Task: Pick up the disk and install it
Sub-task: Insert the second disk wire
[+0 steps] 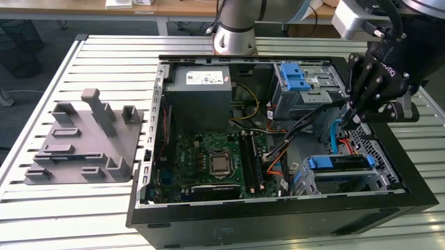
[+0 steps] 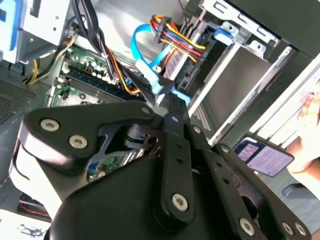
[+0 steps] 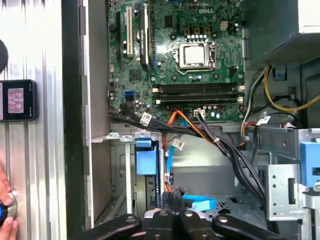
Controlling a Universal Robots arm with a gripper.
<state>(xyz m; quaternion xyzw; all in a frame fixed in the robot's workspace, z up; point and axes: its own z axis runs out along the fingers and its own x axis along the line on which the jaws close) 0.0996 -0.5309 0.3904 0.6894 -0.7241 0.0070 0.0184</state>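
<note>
Hovered claw (image 1: 351,121), seemingly shut beside cable (image 1: 338,138), above disk (image 1: 337,163) at lower right; likely needed square, gentle seating.

1. End effector (image 1: 357,119) fingertips sit behind cables in the exterior view; they're shut.
2. Disk (image 1: 338,162) in the exterior view: mostly hidden in its bay, blue rail visible.
3. Hand (image 3: 6,212) cut off by the first wrist view's edge.
4. Power supply (image 3: 280,30) cropped in the first wrist view.
5. Small dark device (image 3: 17,100) cropped on the table (image 3: 40,150).
</note>
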